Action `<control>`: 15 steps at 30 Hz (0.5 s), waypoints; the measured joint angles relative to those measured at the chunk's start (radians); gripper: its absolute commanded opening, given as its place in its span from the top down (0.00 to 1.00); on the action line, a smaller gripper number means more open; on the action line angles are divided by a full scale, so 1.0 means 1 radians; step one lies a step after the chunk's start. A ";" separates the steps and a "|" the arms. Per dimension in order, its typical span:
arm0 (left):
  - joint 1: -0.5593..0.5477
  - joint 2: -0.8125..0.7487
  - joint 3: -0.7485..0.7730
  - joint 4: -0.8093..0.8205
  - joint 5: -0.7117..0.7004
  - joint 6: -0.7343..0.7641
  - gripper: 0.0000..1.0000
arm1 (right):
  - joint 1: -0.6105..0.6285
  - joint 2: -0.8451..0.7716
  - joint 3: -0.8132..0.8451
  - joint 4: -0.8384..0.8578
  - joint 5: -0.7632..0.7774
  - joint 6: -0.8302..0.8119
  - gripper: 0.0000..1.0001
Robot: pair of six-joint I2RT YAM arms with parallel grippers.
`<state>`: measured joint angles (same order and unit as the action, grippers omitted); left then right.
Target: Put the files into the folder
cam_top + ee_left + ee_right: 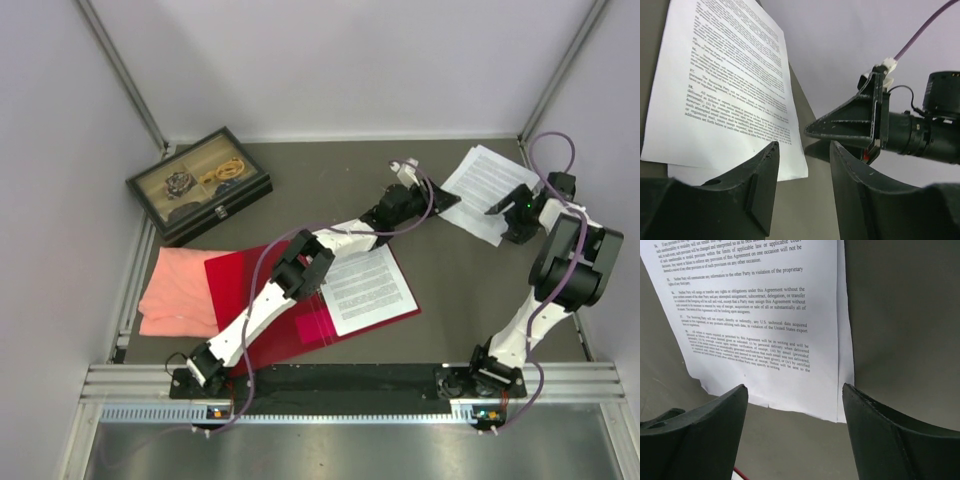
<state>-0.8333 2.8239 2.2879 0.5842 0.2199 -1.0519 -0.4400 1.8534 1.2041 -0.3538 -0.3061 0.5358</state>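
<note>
The red folder (255,300) lies open at the front left of the table, with one printed sheet (365,288) resting on its right half. More files (488,185), white sheets dense with black text, lie stacked at the back right; they also fill the left wrist view (725,85) and the right wrist view (755,330). My left gripper (443,201) (804,150) stands open just off the stack's left edge, nothing between its fingers. My right gripper (497,207) (794,389) stands open low over the stack's near edge, its fingers astride the paper's corner without touching it.
A black glass-lidded box (198,183) with small trinkets sits at the back left. A salmon-pink cloth (178,290) lies folded beside the folder's left side. The two gripper tips are close together by the stack. Grey walls close in the table.
</note>
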 measured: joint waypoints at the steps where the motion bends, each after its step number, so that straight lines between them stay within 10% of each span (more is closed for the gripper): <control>1: -0.002 0.013 0.014 0.005 -0.017 -0.013 0.50 | 0.000 0.010 0.000 0.005 -0.003 0.000 0.25; 15: -0.023 0.099 0.127 -0.133 -0.248 -0.221 0.64 | -0.002 0.031 -0.007 0.047 -0.042 -0.016 0.27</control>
<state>-0.8558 2.9231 2.4149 0.4515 -0.0280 -1.2732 -0.4416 1.8843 1.1973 -0.3065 -0.3477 0.5201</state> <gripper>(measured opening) 0.407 0.730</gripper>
